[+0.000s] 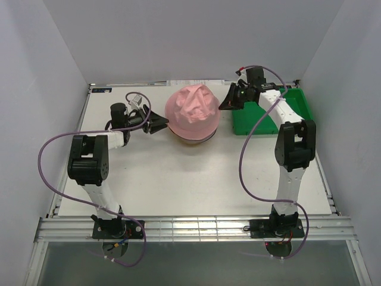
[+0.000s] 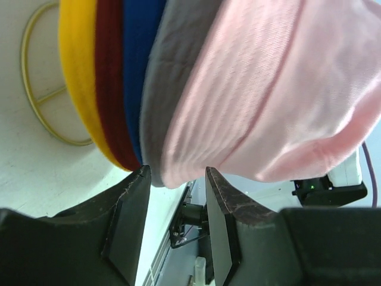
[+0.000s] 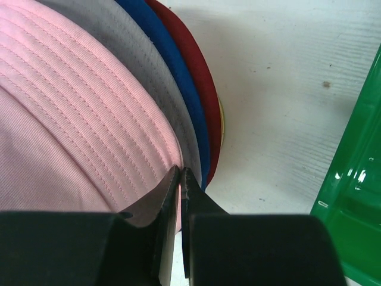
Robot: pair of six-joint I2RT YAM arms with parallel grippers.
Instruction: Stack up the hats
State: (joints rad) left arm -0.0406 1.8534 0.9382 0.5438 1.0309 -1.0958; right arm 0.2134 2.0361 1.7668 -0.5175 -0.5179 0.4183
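Top: your pink hat (image 1: 192, 108) tops the others, middle rear of tabletop (image 1: 178, 179); left hand (image 1: 157, 124) and right hand (image 1: 228, 101) at its brim, one each side. Left wrist: left hand released, yellow hat (image 2: 77, 77), red hat (image 2: 110, 77), blue hat (image 2: 140, 59), grey hat (image 2: 178, 77) brims layered just above it. Right wrist: right hand clenched on pink hat's brim.

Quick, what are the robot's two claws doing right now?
Left gripper: open, holding nothing.
Right gripper: shut at the brim of the pink hat; whether it pinches fabric cannot be told.
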